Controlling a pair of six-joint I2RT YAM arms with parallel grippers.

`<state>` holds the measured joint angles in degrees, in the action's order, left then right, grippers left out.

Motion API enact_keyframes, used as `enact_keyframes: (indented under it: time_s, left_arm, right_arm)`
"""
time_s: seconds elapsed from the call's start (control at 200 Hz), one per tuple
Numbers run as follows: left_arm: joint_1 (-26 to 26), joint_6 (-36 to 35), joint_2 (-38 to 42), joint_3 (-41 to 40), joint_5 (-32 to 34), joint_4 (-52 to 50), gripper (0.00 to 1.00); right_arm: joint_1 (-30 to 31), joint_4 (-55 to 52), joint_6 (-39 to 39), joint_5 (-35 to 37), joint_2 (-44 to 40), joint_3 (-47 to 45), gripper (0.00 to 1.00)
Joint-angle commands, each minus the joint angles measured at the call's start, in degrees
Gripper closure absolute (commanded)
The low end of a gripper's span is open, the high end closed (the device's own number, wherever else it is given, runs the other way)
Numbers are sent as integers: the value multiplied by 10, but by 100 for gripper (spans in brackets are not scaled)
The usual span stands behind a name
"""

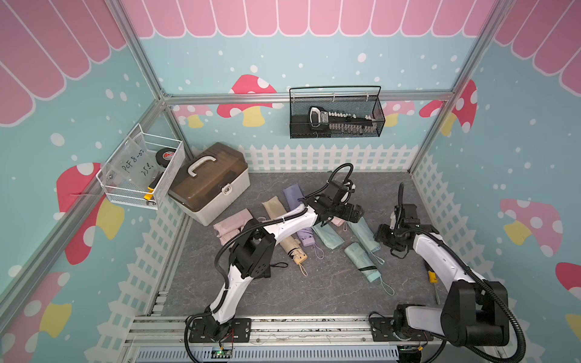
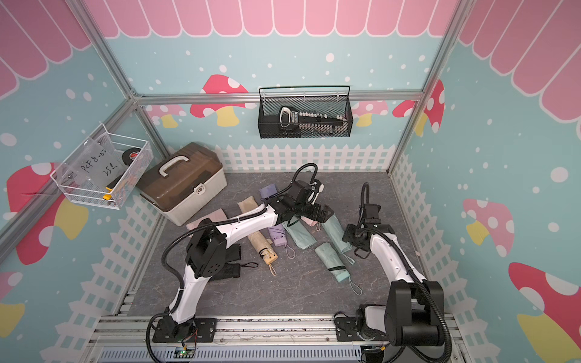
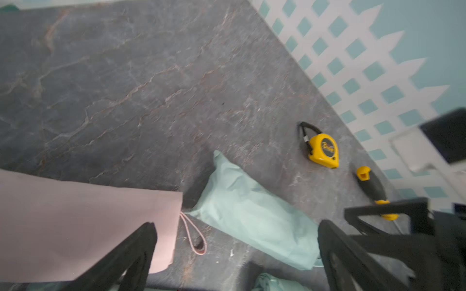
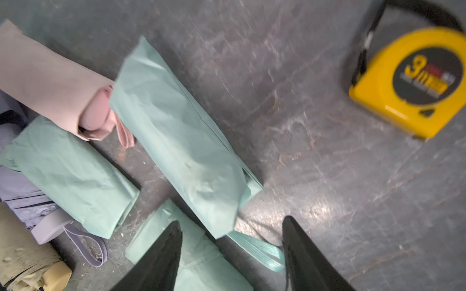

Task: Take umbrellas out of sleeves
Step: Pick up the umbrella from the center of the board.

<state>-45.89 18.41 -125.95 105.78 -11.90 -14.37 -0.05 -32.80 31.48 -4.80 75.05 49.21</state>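
Left gripper (image 3: 238, 224), jaws wide and empty, over the pink sleeve (image 3: 75, 226); right gripper (image 4: 232, 219), jaws apart and empty, over a filled mint sleeve (image 4: 176, 141), near a tape measure (image 4: 416, 83).

Grey marbled table (image 1: 314, 292). Far left corner: storage box (image 1: 209, 184) with a closed brown translucent lid and a white handle. Left wall: white wire basket (image 1: 171, 173) holding a black tape roll (image 1: 166, 156) and a handwritten clear sheet. Back wall: black mesh basket (image 1: 336, 130) with a dark tool inside. Near the right edge: yellow tape measure (image 3: 324, 151); just beside it, a screwdriver (image 3: 372, 187) with a black-and-yellow handle.
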Motion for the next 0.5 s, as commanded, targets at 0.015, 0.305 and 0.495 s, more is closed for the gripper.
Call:
enact_keyframes:
  time_s: [0.015, 0.305, 0.495]
  left_arm:
    - [43, 49, -7, -41, -73, 77, 1]
    - [64, 69, 20, -88, -107, 117, 0]
    - [78, 139, -4, -94, -211, 177, 1]
  right_arm:
    - [18, -13, -60, 35, 45, 18, 37]
    - [84, 6, -81, 133, 150, 63, 32]
    - [94, 19, -91, 118, 211, 82, 32]
